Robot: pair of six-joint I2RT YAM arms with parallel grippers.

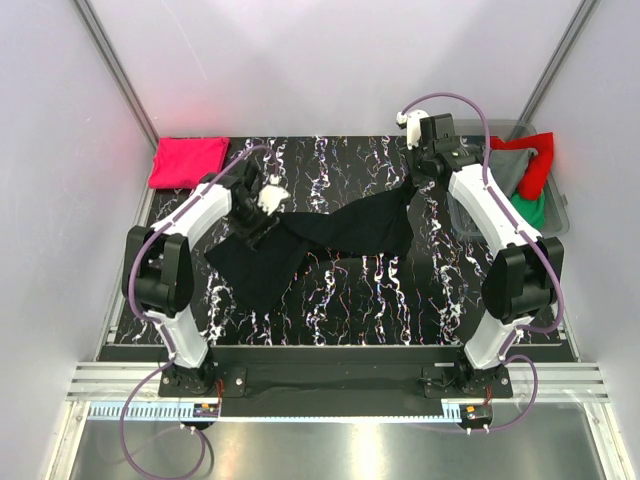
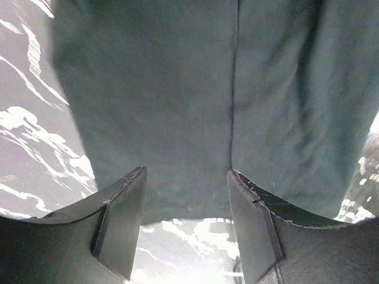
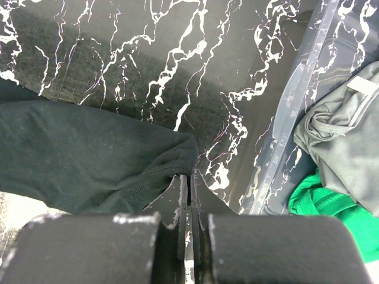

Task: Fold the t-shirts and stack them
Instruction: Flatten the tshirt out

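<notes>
A large black t-shirt lies crumpled and stretched across the marbled table between both arms. My left gripper is open over its left part. In the left wrist view the jaws stand wide apart with the black cloth lying under and beyond the fingertips. My right gripper is shut on the shirt's right end. In the right wrist view its jaws pinch a hem of the black cloth. A folded pink-red t-shirt lies at the back left.
A clear plastic bin at the back right holds a grey tee, a red one and a green one. The bin wall is close to the right of my right gripper. White walls enclose the table.
</notes>
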